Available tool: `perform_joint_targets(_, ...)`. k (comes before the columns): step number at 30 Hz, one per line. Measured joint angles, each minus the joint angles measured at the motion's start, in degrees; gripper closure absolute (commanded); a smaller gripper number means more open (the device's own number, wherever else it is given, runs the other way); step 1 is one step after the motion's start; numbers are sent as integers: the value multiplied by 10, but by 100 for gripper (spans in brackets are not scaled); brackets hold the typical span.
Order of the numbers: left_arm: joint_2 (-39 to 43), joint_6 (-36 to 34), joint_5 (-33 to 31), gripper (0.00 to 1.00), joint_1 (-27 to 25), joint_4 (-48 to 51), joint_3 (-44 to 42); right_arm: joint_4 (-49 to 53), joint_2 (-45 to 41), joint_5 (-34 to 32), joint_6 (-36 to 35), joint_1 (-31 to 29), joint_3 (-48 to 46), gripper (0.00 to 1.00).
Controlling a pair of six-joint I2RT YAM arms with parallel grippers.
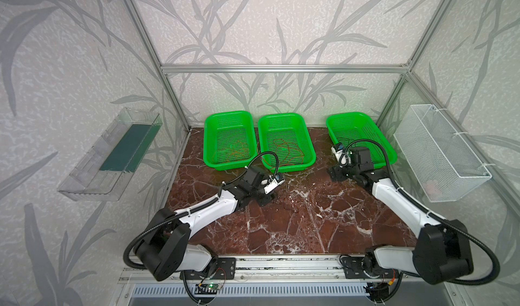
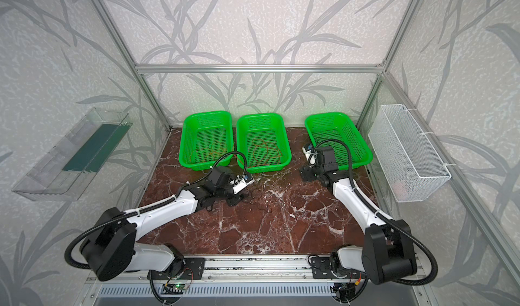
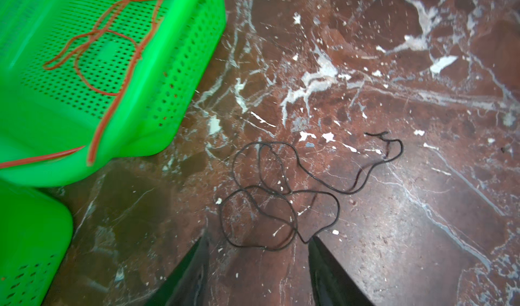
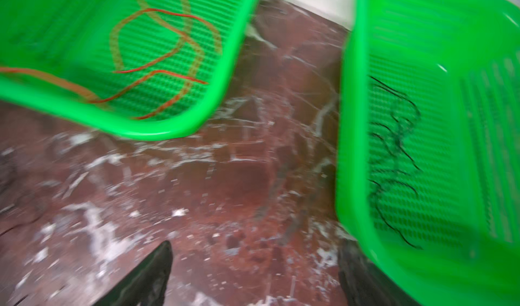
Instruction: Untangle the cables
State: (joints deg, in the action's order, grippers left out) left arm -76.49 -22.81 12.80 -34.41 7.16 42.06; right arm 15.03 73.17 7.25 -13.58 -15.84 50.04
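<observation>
The loose black cable (image 3: 277, 190) lies on the tabletop (image 3: 408, 234) in a few overlapping loops. One free end trails off to the side, just on the near side of the middle basket (image 3: 174, 99). The other cables sit in baskets. A red cable (image 3: 132, 65) is in the middle one with its tail draped over the near rim, an orange cable (image 1: 233, 151) is in the left basket (image 1: 228, 113), and another black cable (image 4: 394, 155) is in the right basket (image 4: 354, 178).

The left gripper (image 3: 259, 241) hangs low over the loose cable. Its jaws are apart and empty, with the nearest loop lying just ahead of the tips. The right gripper (image 4: 254, 245) has its jaws wide apart and holds nothing. It is above bare tabletop between the middle and right baskets.

The step in hand looks like picking up this last loose cable. The jaws should come right down to the tabletop, because a wire this thin slips under pads that stop short. It is better to close on a single strand at the loop's edge or at the free end than at a crossing. A slow lift should let the loops fall open rather than tighten into a knot.
</observation>
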Motion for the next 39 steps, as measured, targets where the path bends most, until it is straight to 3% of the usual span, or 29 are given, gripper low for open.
perform_joint_targets(2,31,19,-4,42,16,-7,-14,15,-22,49,-26,-65,-9,17)
perform_joint_targets(4,57,32,-8,42,30,-14,-24,22,-24,89,-51,-121,-20,29)
perform_joint_targets(6,83,43,-11,42,43,-21,-32,35,-1,120,-82,-173,-32,60)
perform_joint_targets(7,91,47,-12,42,47,-22,-33,43,16,125,-99,-188,-33,63)
perform_joint_targets(11,117,51,-18,41,54,-26,-38,80,113,118,-158,-237,-32,59)
perform_joint_targets(15,126,55,-23,41,57,-28,-42,110,170,117,-207,-246,-24,58)
perform_joint_targets(32,126,62,-29,40,58,-55,-60,71,255,92,-245,-246,33,55)
perform_joint_targets(34,126,64,-29,40,58,-59,-64,66,259,88,-248,-246,37,62)
perform_joint_targets(38,129,65,-27,40,58,-68,-66,61,264,87,-262,-246,41,99)
perform_joint_targets(39,132,65,-26,39,58,-69,-66,61,263,87,-264,-246,41,100)
